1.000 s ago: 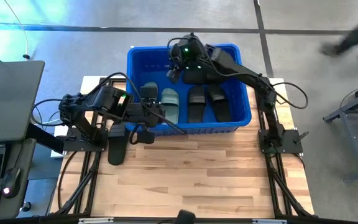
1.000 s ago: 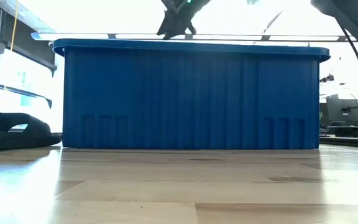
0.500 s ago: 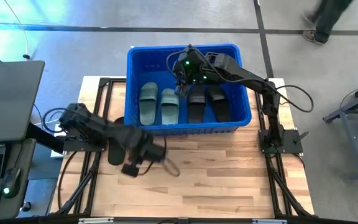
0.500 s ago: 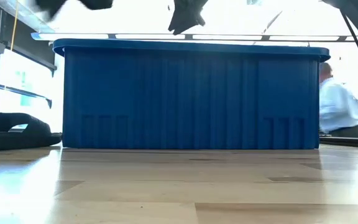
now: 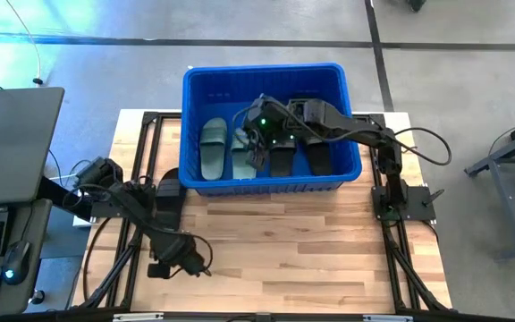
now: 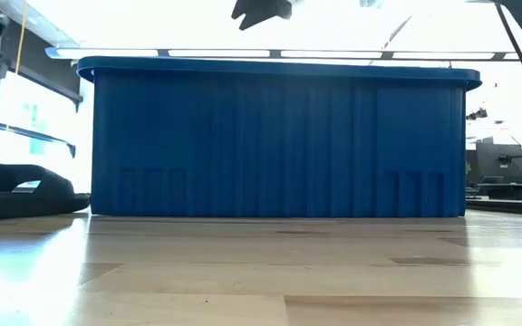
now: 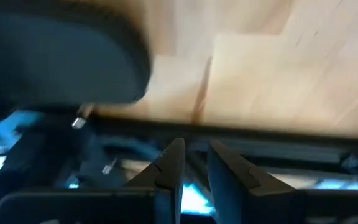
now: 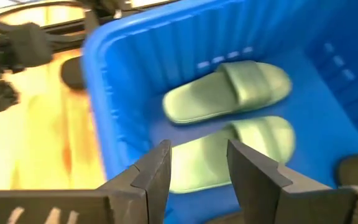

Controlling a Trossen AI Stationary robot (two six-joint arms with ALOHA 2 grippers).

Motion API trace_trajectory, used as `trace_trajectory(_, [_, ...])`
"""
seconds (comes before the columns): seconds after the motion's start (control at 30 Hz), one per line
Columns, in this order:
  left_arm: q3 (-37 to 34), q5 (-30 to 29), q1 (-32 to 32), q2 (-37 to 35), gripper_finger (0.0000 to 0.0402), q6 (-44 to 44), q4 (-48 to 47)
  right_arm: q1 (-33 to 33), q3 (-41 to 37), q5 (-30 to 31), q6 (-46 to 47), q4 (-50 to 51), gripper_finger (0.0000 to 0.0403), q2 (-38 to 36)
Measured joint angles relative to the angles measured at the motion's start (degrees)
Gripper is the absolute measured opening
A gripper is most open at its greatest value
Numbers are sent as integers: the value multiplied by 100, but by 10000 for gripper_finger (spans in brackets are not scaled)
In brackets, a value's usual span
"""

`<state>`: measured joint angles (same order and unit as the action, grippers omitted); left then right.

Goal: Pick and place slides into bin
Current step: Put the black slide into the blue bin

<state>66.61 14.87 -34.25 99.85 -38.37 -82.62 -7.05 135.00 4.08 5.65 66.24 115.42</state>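
The blue bin (image 5: 271,80) stands at the table's far middle and also fills the low view (image 6: 279,140). In it lie two sage green slides (image 5: 211,148) (image 8: 229,93) side by side at its left, and three black slides (image 5: 316,150) at its right. A further black slide (image 5: 168,192) (image 6: 16,190) lies flat on the table left of the bin. My right gripper (image 5: 254,157) (image 8: 197,165) is open and empty inside the bin, above the right green slide (image 8: 229,152). My left gripper (image 5: 190,262) (image 7: 194,163) hangs over the table's near left with a narrow gap and is empty.
A grey desk with a screen (image 5: 12,143) stands beyond the table's left edge. Black frame rails (image 5: 137,241) run along the table's left and right sides. Bare wood (image 5: 311,241) lies between the bin and the near edge.
My left gripper has swung from over the bin's near left wall toward the table's near left corner. A second green slide now lies in the bin where it was. My right gripper has moved from the bin's far side toward its near wall, over the green slides.
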Motion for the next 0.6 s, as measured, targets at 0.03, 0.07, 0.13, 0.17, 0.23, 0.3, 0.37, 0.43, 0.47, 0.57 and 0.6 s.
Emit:
trace_trajectory(0.03, [-86, -14, -82, 0, 58, -94, 214, 83, 0, -2, 13, 0, 145, -2])
trace_trajectory(0.07, [-162, -29, -152, 0, 58, -163, 399, 160, 0, 0, 13, 0, 144, -2])
trace_trajectory(0.13, [-269, -94, -253, 0, 58, -247, 769, 306, 0, -2, 13, 0, 145, -2])
trace_trajectory(0.17, [-305, -133, -284, 0, 58, -275, 929, 376, 0, 0, 13, 0, 145, -2])
trace_trajectory(0.23, [-342, -319, -340, 0, 58, -323, 1062, 505, -2, 46, 19, -7, 146, 0])
trace_trajectory(0.3, [-343, -559, -338, 0, 58, -437, 1022, 621, -2, 283, 73, -22, 147, 0])
trace_trajectory(0.37, [-343, -824, -338, 0, 58, -556, 942, 714, -2, 568, 85, -34, 146, -1])
trace_trajectory(0.43, [-343, -1034, -327, 0, 58, -552, 881, 781, -2, 777, 91, -42, 145, -1])
trace_trajectory(0.47, [-343, -1091, -327, 0, 58, -507, 867, 804, -2, 820, 101, -39, 145, -2])
trace_trajectory(0.57, [-343, -1155, -326, 0, 58, -424, 722, 850, -2, 841, 208, -21, 145, 0])
trace_trajectory(0.6, [-343, -1155, -327, 0, 58, -436, 639, 862, -2, 848, 230, -1, 145, -2])
